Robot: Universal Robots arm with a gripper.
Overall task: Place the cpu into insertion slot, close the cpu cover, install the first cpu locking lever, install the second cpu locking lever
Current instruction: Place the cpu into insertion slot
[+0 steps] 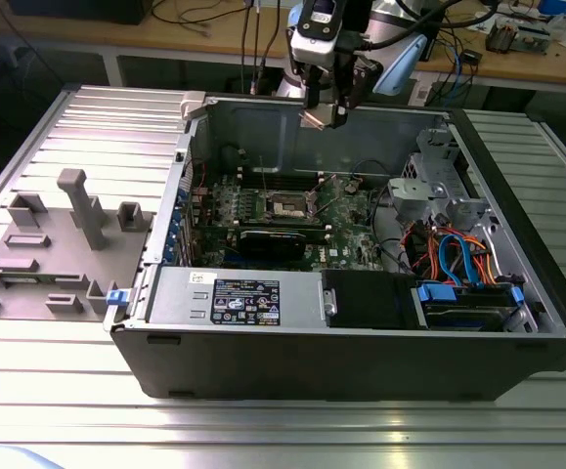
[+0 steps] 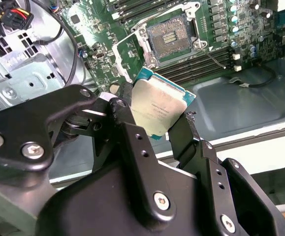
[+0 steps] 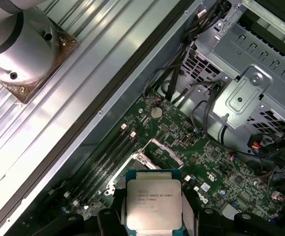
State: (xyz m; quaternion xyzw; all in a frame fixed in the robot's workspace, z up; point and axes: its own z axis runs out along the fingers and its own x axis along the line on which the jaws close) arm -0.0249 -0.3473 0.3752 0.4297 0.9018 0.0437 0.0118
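**CPU gripped, held above the open slot**

Your tool point(image 1: 320, 117) is closed on the cpu point(image 1: 314, 119). In the second wrist view the two black fingers point(image 2: 127, 118) pinch the chip point(image 2: 159, 108) on opposite edges, with its silver top facing the camera and its green rim showing. The first wrist view shows the same grip, with the cpu point(image 3: 153, 204) sitting between the fingertips.

Positions, all taken from the insertion slot point(image 1: 287, 207):
- The tool and cpu hang well above the slot, up near the rim of the computer case point(image 1: 361, 362). They touch nothing on the motherboard point(image 1: 351, 220).
- The slot is open, and its contact field point(image 2: 169, 37) is bare in the second wrist view.
- The cpu cover point(image 2: 123, 64) is swung up off the slot and stands open along one side of it.
- The memory slots point(image 2: 201, 64) run just beside the slot.
- A black card point(image 1: 278, 239) lies just beside the slot, on the side nearer the exterior camera.
- The drive cage point(image 1: 439, 181) is well apart from the slot, to the exterior view's right.
- A grey fixture block point(image 1: 67, 244) sits outside the case on the bench point(image 1: 263, 430). It is well apart from the slot, to the exterior view's left.
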